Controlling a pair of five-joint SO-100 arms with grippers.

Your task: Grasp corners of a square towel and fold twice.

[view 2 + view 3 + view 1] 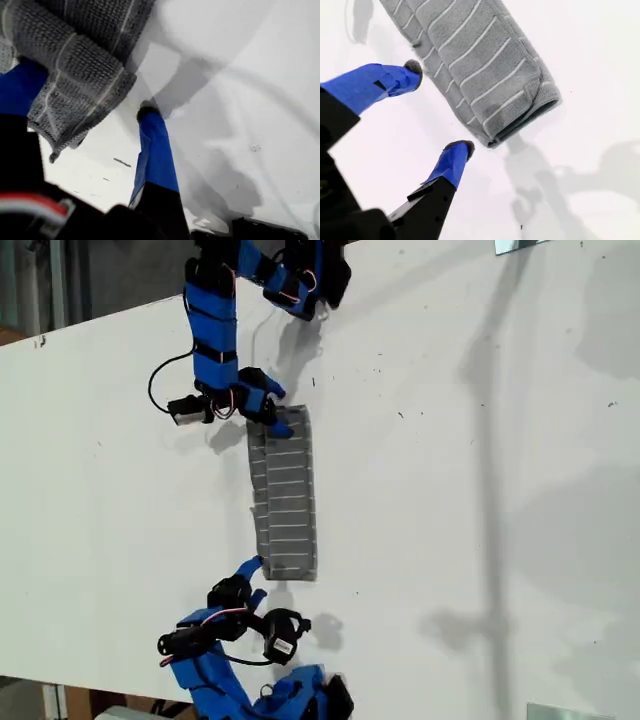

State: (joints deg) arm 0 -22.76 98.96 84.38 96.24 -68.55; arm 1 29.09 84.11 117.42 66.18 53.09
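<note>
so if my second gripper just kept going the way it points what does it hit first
Probably the towel. My second gripper is open, both fingertips just short of the folded end, one fingertip near its edge. Depth is unclear, so it could meet the table first.

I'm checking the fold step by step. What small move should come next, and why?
Probably lift my first gripper clear of the towel. The towel already lies as a narrow layered strip, cloth still drapes over one finger, and my second gripper is open beside the other end.
</note>
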